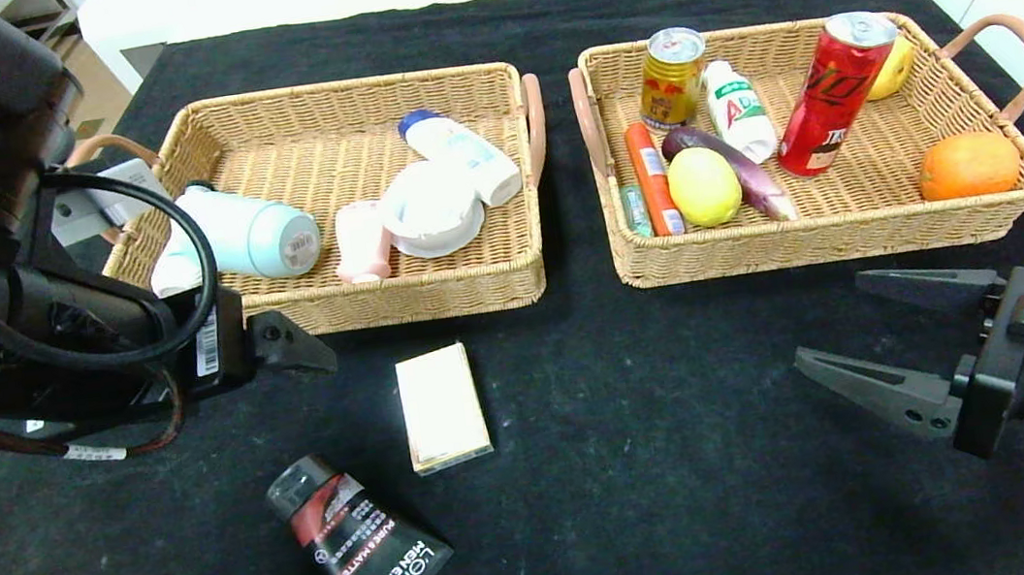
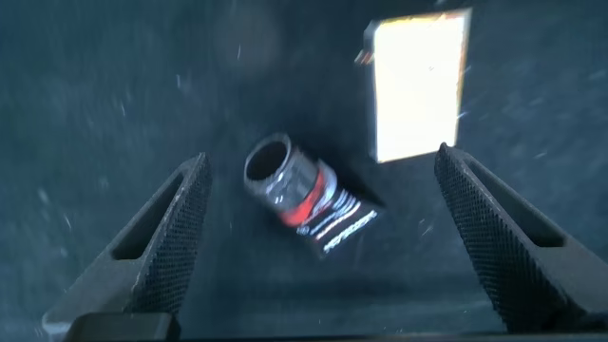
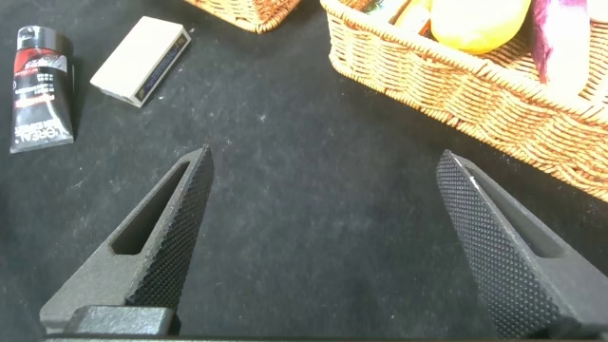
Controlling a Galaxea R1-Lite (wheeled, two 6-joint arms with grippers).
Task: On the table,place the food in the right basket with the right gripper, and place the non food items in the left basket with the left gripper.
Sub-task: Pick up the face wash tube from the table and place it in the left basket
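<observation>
Black table [image 1: 651,466], left gripper [image 2: 318,223] fingers spread over tube [image 2: 309,204], right gripper [image 1: 834,326] released

The bulky black left arm fills the nine o'clock side of the head view, its black two-fingered left gripper [image 2: 323,233] held above the table with flat textured fingers [image 2: 176,233] spread wide and empty; only one fingertip seems to show past the wrist from above. At four o'clock, the black tapered right gripper [image 1: 854,328] hovers low, jaws wide apart, holding nothing
</observation>
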